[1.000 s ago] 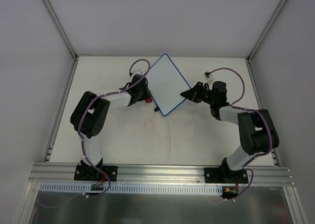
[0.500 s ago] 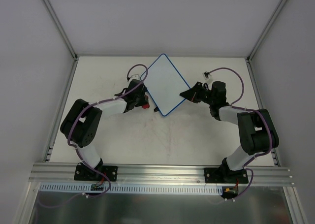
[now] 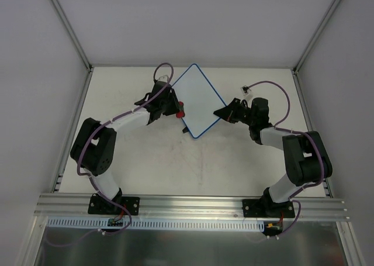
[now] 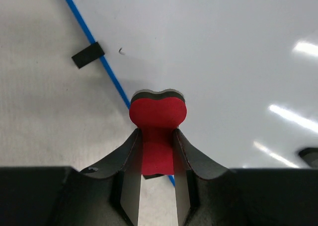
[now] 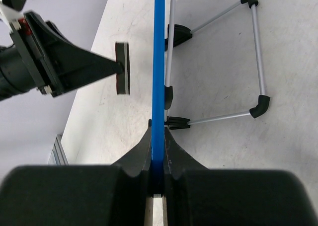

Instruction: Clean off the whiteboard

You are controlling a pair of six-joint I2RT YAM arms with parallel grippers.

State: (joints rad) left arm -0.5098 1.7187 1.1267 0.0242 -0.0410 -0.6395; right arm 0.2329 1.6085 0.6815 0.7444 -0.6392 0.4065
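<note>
The whiteboard (image 3: 197,99) stands tilted on the table, white with a thin blue rim. Its face (image 4: 223,52) looks clean apart from a tiny dark speck. A black tab (image 4: 88,54) sits on its rim. My right gripper (image 5: 158,136) is shut on the board's blue edge (image 5: 159,52), at its right corner (image 3: 219,113). My left gripper (image 4: 157,146) is shut on the red bone-shaped eraser (image 4: 158,121), at the board's lower left rim (image 3: 180,110). Edge-on in the right wrist view, the eraser (image 5: 122,68) is a small gap off the board's face.
A wire stand (image 5: 256,57) with black feet props the board from behind. Grey walls and metal posts (image 3: 76,44) close in the pale table (image 3: 193,161) on three sides. Purple cables loop above both wrists.
My left gripper dipped toward the near side with the eraser, then moved away and to the right, up to the board's left rim. The right gripper and the board stayed put.
</note>
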